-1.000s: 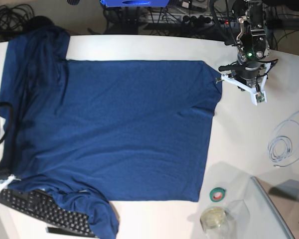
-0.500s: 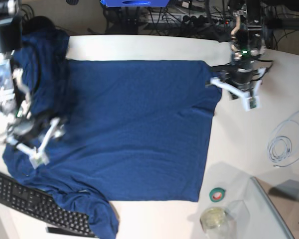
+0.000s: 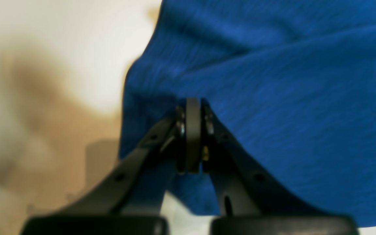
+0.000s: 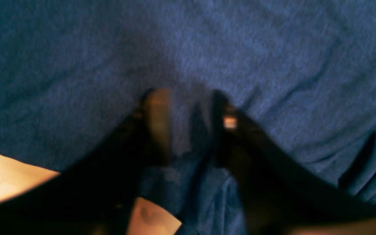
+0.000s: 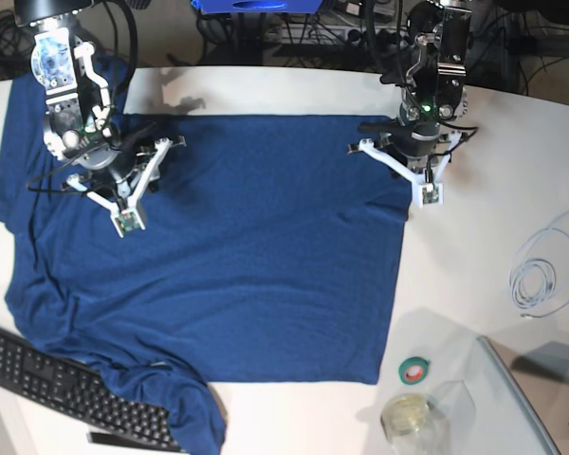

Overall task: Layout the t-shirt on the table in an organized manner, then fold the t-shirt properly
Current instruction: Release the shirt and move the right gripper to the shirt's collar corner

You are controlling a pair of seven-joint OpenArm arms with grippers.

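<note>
The dark navy t-shirt (image 5: pixel 266 246) lies spread over the white table (image 5: pixel 474 246), its lower left sleeve bunched near the front edge. My left gripper (image 5: pixel 408 144) stands over the shirt's far right corner. In the left wrist view it (image 3: pixel 193 130) is shut, with the t-shirt (image 3: pixel 289 98) lying flat beneath the closed tips. My right gripper (image 5: pixel 100 163) is over the upper left shoulder area. In the right wrist view its (image 4: pixel 191 127) blurred fingers stand apart, pressed into the t-shirt (image 4: pixel 77 65), and cloth bunches between them.
A black keyboard (image 5: pixel 66 393) lies at the front left, partly under the sleeve. A green tape roll (image 5: pixel 414 370), a clear jar (image 5: pixel 408 417) and a clear panel (image 5: pixel 522 398) sit at the front right. A coiled white cable (image 5: pixel 541 275) lies at the right.
My right arm swung from the table's left edge up onto the shirt's upper left, and the cloth there now lies flatter. My left gripper shifted slightly left, still shut.
</note>
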